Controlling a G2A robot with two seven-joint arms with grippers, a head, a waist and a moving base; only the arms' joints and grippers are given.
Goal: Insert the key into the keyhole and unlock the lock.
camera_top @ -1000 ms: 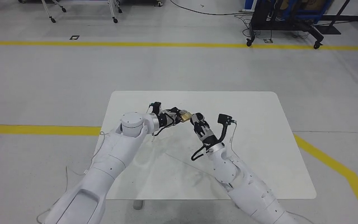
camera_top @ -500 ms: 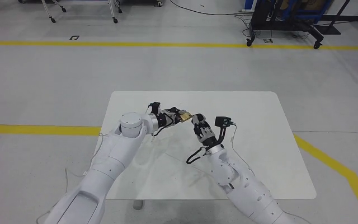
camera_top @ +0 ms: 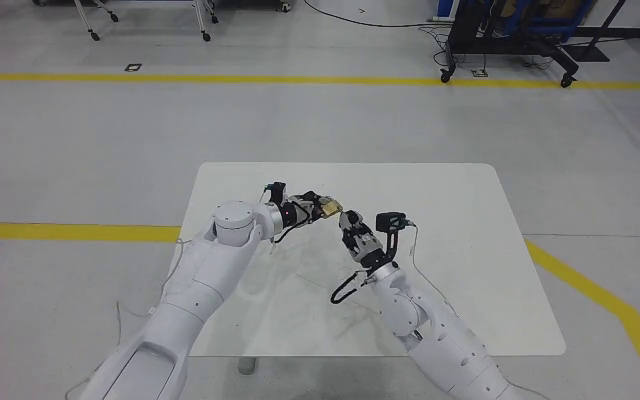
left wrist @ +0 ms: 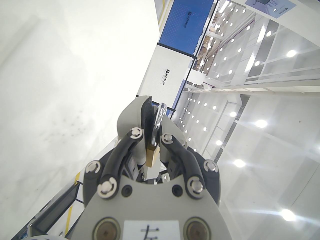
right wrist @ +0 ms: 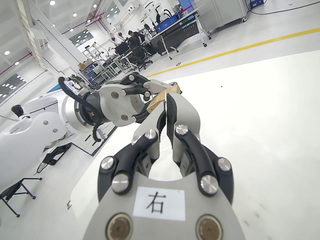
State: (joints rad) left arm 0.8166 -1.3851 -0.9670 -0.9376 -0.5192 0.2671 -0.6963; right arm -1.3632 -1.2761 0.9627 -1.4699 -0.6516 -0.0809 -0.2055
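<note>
Brass padlock (left wrist: 152, 154) sat clamped in my left hand (left wrist: 156, 121); my right hand (right wrist: 166, 107), closed tight, hovered just beside it at four o'clock above the counter (camera_top: 450, 200).

Right end effector (right wrist: 166, 102) pinched closed, tips at brass lock (right wrist: 157, 100).

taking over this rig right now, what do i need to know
Left tool: shut on the lock, held over the table.
Right tool: shut, tips at the lock's brass body.
Done: lock picked up, both tools meet at it.
Left to do: whether the key is seated can't be told; check it, then turn to unlock.
</note>
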